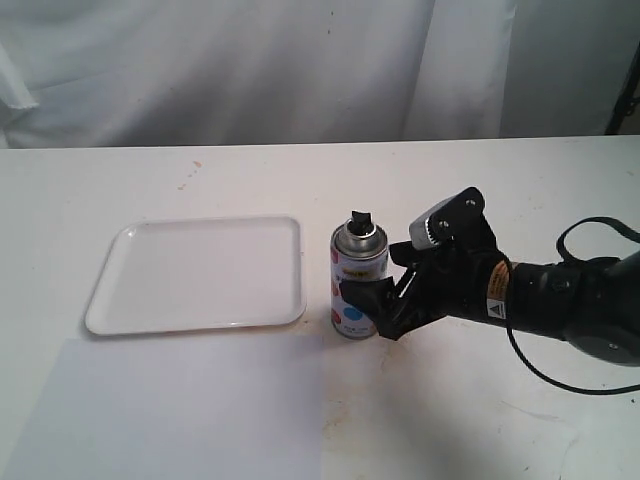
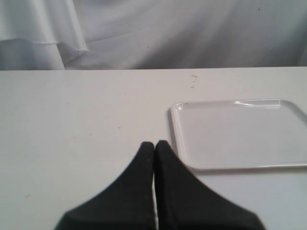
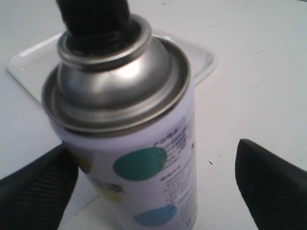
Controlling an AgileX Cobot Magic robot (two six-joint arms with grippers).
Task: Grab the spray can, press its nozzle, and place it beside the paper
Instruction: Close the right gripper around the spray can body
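The spray can stands upright on the table just right of the tray, its black nozzle on the silver dome. My right gripper is open with the can's lower body between its fingers. In the right wrist view the can fills the middle. One finger is close against it and the other finger stands well clear; the nozzle is at the frame's edge. The paper lies flat at the front left. My left gripper is shut on nothing above bare table and does not show in the exterior view.
A white rimmed tray lies left of the can and behind the paper; it also shows in the left wrist view as the tray. A white cloth backdrop hangs along the table's far edge. The right arm's cable loops at the right.
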